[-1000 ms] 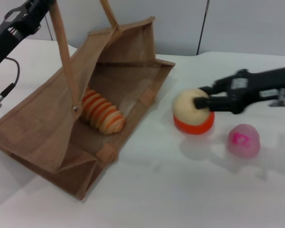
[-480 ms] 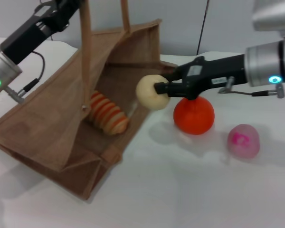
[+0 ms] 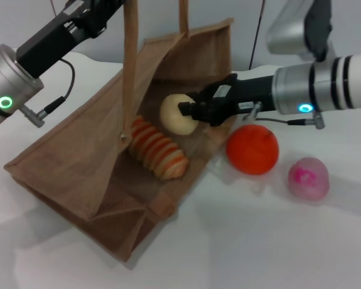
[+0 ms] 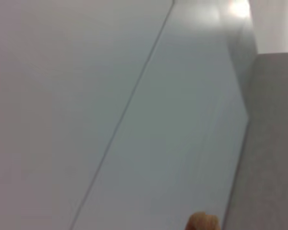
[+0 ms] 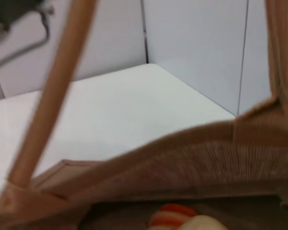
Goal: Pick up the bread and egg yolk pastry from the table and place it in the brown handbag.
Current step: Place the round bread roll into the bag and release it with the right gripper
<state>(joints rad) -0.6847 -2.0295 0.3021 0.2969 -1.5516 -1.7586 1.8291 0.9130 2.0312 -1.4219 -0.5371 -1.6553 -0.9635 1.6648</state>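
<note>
At the far left of the head view, the left end effector [image 3: 105,9] is raised above the brown handbag [image 3: 66,162], close against the long loop handle [image 3: 130,66] that runs down from beside it to the bag's near wall. Whether its fingers are open or closed cannot be told — they are cut off at the upper edge. In the left wrist view only a pale wall and a small tan tip of the handle [image 4: 203,222] are seen.

Below and to the right of the left end effector, the handbag is propped open on the white tabletop [image 3: 259,241], its mouth turned toward the right arm. The bread [image 3: 158,155] lies inside on the bag's lower wall, tilted, its orange-red and tan ridges plainly shown. It is also glimpsed in the right wrist view [image 5: 170,214], under the bag's upper rim [image 5: 192,158].

Just above and right of the bread, the egg yolk pastry [image 3: 177,114] is gripped by the right end effector [image 3: 189,112], whose black fingers are closed on the ball's right side. The pastry is held within the bag's mouth — off the bag's lining and apart from the bread.

To the right of and below the right end effector, a round orange fruit [image 3: 252,149] rests on the tabletop just outside the bag's edge. Farther right, a pink ball [image 3: 308,177] with a magenta mark sits near the fruit, not touching it.
</note>
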